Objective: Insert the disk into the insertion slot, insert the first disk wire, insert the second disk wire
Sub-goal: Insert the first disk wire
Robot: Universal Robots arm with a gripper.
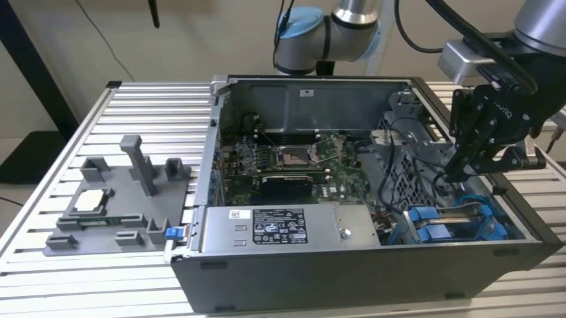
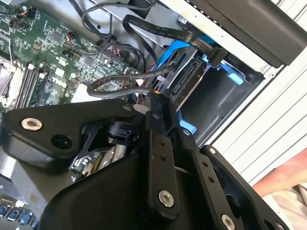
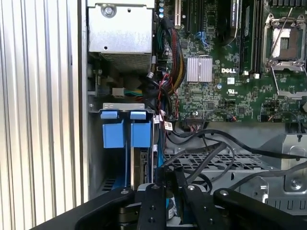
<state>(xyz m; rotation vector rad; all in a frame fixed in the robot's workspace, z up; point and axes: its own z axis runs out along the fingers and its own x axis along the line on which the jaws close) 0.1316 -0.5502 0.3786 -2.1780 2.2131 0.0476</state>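
The disk (image 1: 460, 215) sits in its blue carrier inside the insertion slot (image 1: 500, 228) at the case's front corner, on the exterior view's right. Its connector edge (image 2: 186, 79) faces my gripper (image 2: 156, 96) in the second wrist view. In the first wrist view the disk (image 3: 137, 167) stands on edge between the slot's blue tabs (image 3: 125, 134). My gripper (image 1: 460, 173) hangs just above the slot, its black fingers close together on the end of a black looped disk wire (image 2: 124, 79). A second, flat black wire (image 2: 163, 28) ends in a connector beside the blue carrier.
The open computer case (image 1: 354, 278) lies on a slatted aluminium table (image 1: 132, 99). Its power supply box (image 1: 283, 228) and motherboard (image 1: 283, 159) lie left of the slot in the exterior view. A perforated cage (image 3: 216, 160) with loose cables borders the slot. A grey fixture (image 1: 106, 199) stands outside the case.
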